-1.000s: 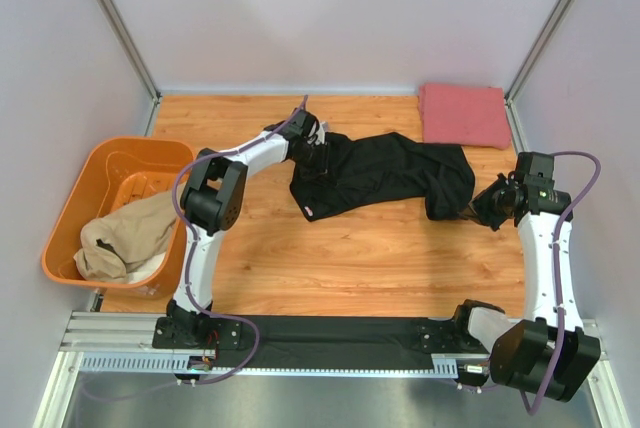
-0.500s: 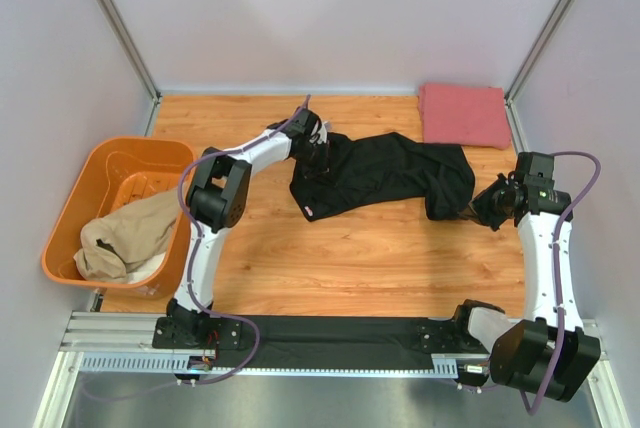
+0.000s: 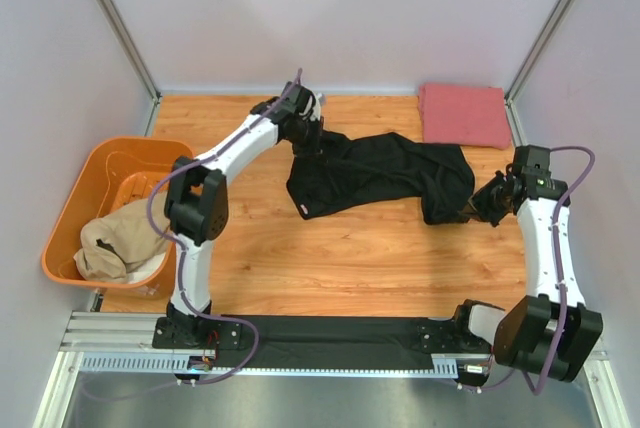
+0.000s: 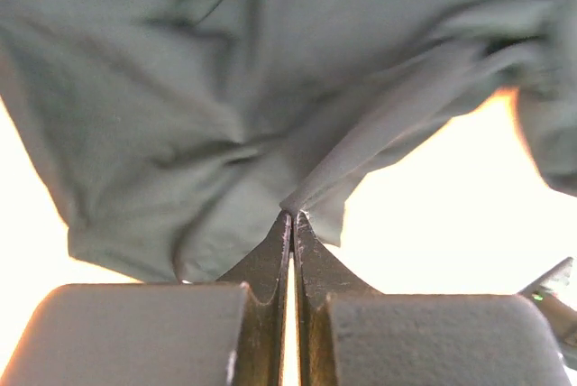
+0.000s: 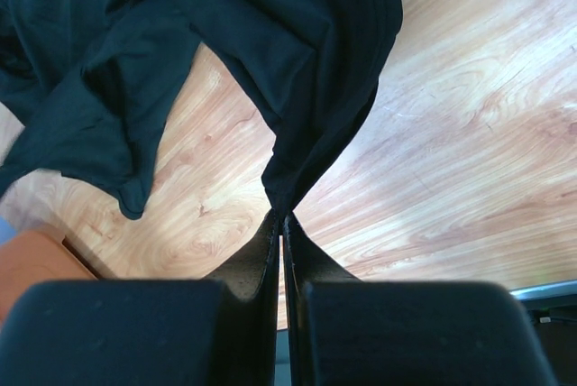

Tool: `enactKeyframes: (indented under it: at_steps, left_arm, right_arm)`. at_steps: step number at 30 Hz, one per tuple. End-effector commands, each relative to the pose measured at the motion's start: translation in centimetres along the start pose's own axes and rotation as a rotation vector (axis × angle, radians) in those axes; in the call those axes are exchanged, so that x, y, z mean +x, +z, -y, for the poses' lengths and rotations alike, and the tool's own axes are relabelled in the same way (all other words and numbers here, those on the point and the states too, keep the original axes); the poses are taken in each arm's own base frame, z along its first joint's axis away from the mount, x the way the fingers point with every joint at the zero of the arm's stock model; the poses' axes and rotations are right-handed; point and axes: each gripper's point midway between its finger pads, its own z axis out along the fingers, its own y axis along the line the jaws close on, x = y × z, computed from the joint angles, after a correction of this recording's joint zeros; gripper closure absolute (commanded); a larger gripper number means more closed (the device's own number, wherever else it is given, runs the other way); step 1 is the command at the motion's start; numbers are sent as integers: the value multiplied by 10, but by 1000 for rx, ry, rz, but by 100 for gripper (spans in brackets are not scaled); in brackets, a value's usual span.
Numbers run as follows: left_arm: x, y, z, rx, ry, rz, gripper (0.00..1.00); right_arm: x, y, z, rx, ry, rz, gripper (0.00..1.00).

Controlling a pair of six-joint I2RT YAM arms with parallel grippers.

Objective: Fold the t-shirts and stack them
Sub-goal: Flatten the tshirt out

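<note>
Both ends of the black t-shirt (image 3: 380, 173) are clamped, left pincer (image 3: 305, 138) at its far-left corner, right pincer (image 3: 478, 203) at its right edge, long axis sideways over the worktop (image 3: 350, 258).

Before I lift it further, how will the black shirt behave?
Likely floppy: the black shirt sags and wrinkles between the left pincer and right pincer. Probably light: each shut pincer holds it by a thin pinch of cloth. It may slip out if tugged hard.
</note>
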Motion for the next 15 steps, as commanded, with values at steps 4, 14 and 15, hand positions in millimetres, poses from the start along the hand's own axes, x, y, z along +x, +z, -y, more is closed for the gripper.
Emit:
enactKeyframes:
  at_steps: [4,14,15]
  left_arm:
    - [-64,-143,52,80,93,317,100]
    - [-126,-295,34,84,-28,635,100]
    - [-130,-305,31,80,-25,662,100]
  right_arm:
    - [-39,-7,-27,-30,-85,85,100]
    - [-121,-49,-94,-73,-126,240,100]
    - [-129,-55,-105,-100,-120,256,100]
